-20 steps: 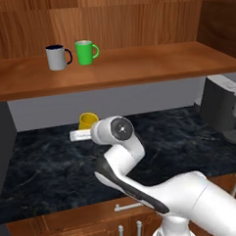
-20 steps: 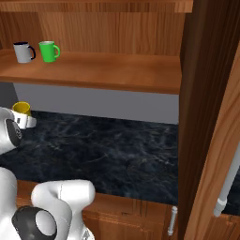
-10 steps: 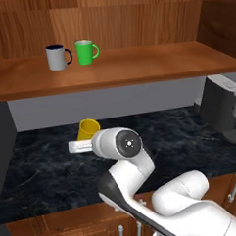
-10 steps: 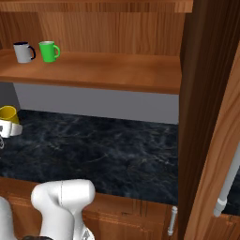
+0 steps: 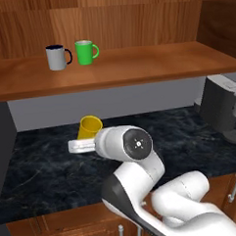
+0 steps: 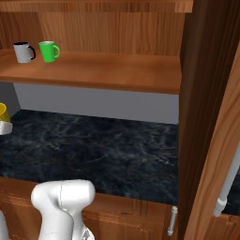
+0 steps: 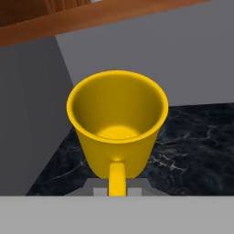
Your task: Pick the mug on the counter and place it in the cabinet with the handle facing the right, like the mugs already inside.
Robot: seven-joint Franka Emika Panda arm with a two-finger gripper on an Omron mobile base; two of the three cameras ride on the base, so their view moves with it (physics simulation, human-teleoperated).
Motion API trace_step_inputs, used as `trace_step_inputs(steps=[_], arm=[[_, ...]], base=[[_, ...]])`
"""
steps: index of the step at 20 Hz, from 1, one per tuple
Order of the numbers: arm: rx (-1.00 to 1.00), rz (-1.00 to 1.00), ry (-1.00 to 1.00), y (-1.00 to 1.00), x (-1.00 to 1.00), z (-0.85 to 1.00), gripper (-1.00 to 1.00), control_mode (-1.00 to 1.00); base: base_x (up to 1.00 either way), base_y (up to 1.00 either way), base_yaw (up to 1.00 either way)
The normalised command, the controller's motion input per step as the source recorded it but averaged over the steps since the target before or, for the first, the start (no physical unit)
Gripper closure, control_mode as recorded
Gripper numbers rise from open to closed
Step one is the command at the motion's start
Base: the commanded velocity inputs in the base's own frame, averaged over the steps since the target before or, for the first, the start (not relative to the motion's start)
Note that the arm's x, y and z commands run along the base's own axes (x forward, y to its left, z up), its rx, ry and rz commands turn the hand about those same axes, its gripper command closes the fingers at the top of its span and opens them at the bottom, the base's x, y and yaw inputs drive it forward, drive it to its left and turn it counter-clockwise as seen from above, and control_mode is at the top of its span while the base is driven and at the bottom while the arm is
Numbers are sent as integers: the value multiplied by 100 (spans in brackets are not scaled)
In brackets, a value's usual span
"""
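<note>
yellow mug (image 5: 89,127) held up off the black marble desk (image 5: 39,173), tilted, mouth leaning up and back toward the arm, below the front edge of the cabinet (image 5: 137,65) shelf. jaws clenched on the mug's handle (image 7: 117,178), seen in the hand view as a yellow loop running straight down from the cup wall into the grey finger pads (image 7: 93,187) either side of it. gripper (image 5: 82,145) reaching in from the right of the mug in the left base view, white hand lying level just under the cup. mug interior open toward the hand camera, bare inside. in the right base view, a sliver of the mug (image 6: 3,112) at the far left edge above the desk (image 6: 103,150), white hand piece just below it.

on the shelf above, well apart from the yellow mug: 2 mugs side by side, grey mug (image 5: 57,57) with dark handle on the left, green mug (image 5: 85,52) just beside it on the right, both upright, handles pointing right. grey coffee machine (image 5: 222,107) standing at the right end of the desk. wooden drawers (image 5: 71,225) with silver handles under the slab.
</note>
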Motion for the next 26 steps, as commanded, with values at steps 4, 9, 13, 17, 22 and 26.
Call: trace_step_inputs(steps=[4, 9, 13, 17, 22, 26], arm=[[0, 0, 0, -9, -38, 40, 100, -100], [-2, -2, 0, -18, -38, 45, 100, -100], [0, -3, 0, -27, -31, 47, 100, -100], [-5, -4, 0, -46, -15, 29, 100, -100], [-6, -2, 0, -61, -5, 39, 100, -100], [-1, 0, 0, -58, -4, 48, 100, -100]], base=[[0, 0, 0], [0, 0, 0], [0, 0, 0], [0, 0, 0], [0, 0, 0], [0, 0, 0]])
